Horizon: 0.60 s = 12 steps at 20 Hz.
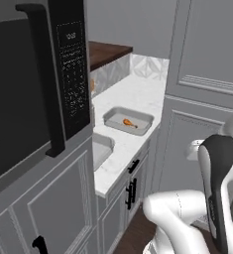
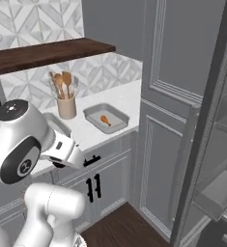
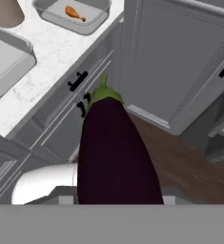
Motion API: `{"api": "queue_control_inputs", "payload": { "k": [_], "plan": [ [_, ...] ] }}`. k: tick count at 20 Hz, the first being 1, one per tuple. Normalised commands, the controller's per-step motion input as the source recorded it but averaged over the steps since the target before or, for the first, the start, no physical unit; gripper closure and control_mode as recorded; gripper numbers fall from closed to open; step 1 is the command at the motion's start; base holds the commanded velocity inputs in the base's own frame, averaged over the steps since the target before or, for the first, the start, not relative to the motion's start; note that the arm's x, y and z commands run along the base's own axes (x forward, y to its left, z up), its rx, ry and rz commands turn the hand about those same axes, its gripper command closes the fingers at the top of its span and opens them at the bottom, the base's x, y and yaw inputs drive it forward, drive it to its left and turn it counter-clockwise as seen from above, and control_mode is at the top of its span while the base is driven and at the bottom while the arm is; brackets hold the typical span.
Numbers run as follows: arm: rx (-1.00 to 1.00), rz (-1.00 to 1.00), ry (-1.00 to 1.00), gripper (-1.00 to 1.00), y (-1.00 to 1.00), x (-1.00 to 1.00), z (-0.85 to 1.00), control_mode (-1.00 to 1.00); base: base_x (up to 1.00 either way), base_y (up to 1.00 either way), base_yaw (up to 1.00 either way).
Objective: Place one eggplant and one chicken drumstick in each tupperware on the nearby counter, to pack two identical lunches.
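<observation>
Gripping the eggplant (image 3: 116,152) (stem end pointing away), above the wooden floor (image 3: 189,167) off the counter (image 3: 51,52) front edge. One drumstick (image 1: 129,123) in the tupperware (image 1: 128,120) near the counter's right end; second tray (image 3: 6,59) beside it.

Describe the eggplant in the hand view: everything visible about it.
The eggplant is long, glossy and dark purple, almost black, with a green cap and short stem at its far end. It points away from the camera, rising from the bottom of the hand view where the gripper holds it. It hangs in the air over the wooden floor, in front of the cabinets, touching nothing else visible.
</observation>
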Motion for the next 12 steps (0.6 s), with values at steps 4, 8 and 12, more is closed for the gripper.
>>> {"api": "queue_control_inputs", "payload": {
  "k": [4, 8, 12],
  "plan": [
    [0.0, 0.0, 0.0, 1.0, 0.0, 0.0, 0.0, 1.0, 0.84, 0.0, 0.1],
    [0.0, 0.0, 0.0, 1.0, 0.0, 0.0, 0.0, 1.0, 0.54, 0.0, 0.03],
    [0.0, 0.0, 0.0, 1.0, 0.0, 0.0, 0.0, 1.0, 0.46, 0.03, 0.0]
  ]
}}
